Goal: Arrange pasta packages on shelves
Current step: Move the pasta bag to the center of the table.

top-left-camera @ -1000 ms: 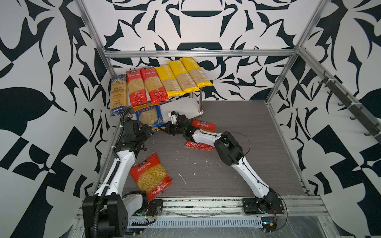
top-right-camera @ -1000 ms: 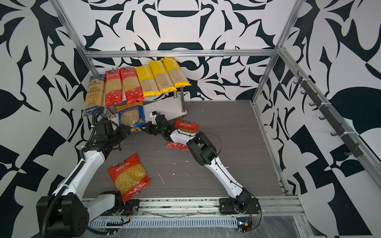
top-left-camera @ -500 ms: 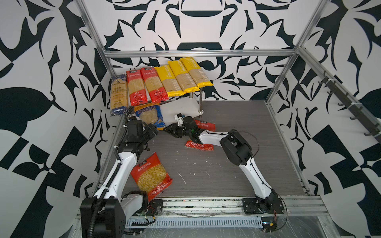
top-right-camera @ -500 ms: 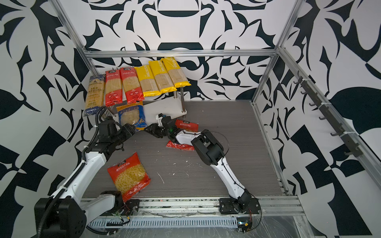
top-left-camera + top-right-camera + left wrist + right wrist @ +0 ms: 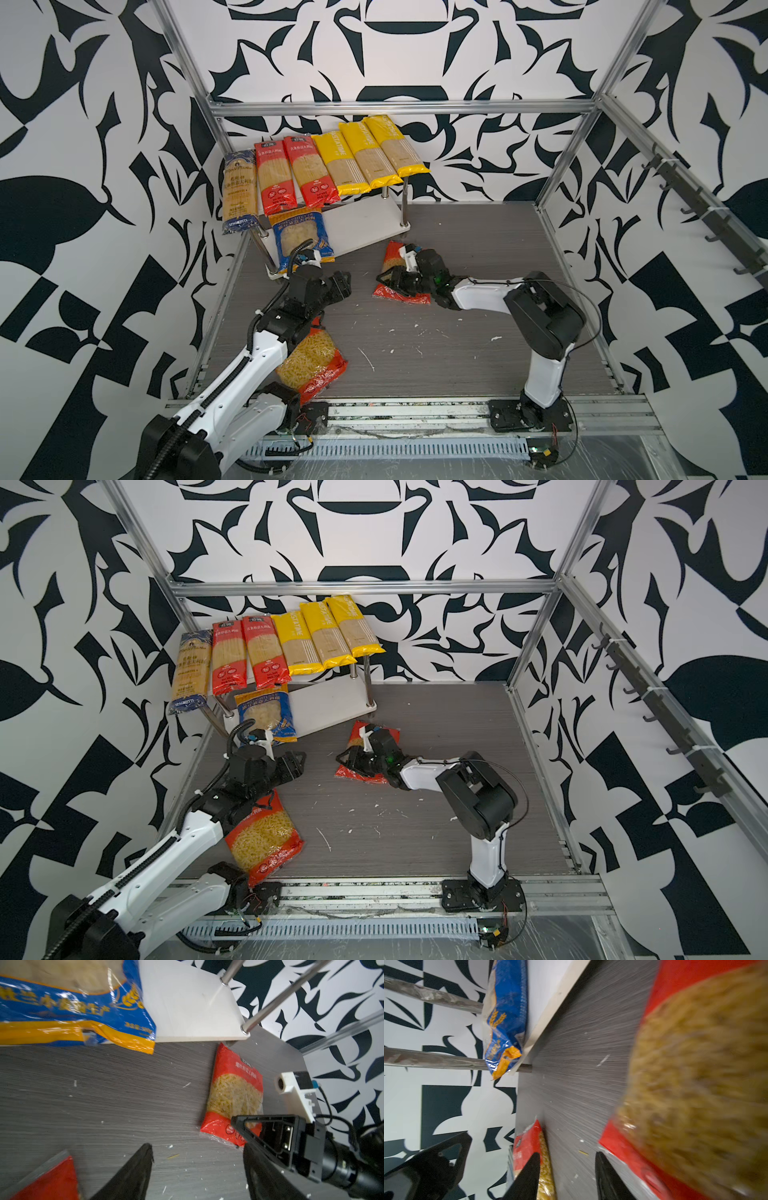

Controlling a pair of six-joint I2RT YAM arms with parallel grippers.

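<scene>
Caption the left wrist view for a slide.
Open left gripper faces a red pasta bag near the white shelf.

Grey tabletop (image 5: 457,353): white rack (image 5: 365,226), red pasta bag (image 5: 392,259) centre, second red bag (image 5: 316,365) front-left, crumbs (image 5: 368,359).

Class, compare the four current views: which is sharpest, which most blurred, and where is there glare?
Right wrist view: heavily smeared, the large red bag and table grain streaked. Left wrist view: mostly sharp, but the blue bag is soft, with glare on its plastic. Both top views: crisp, evenly lit.
</scene>
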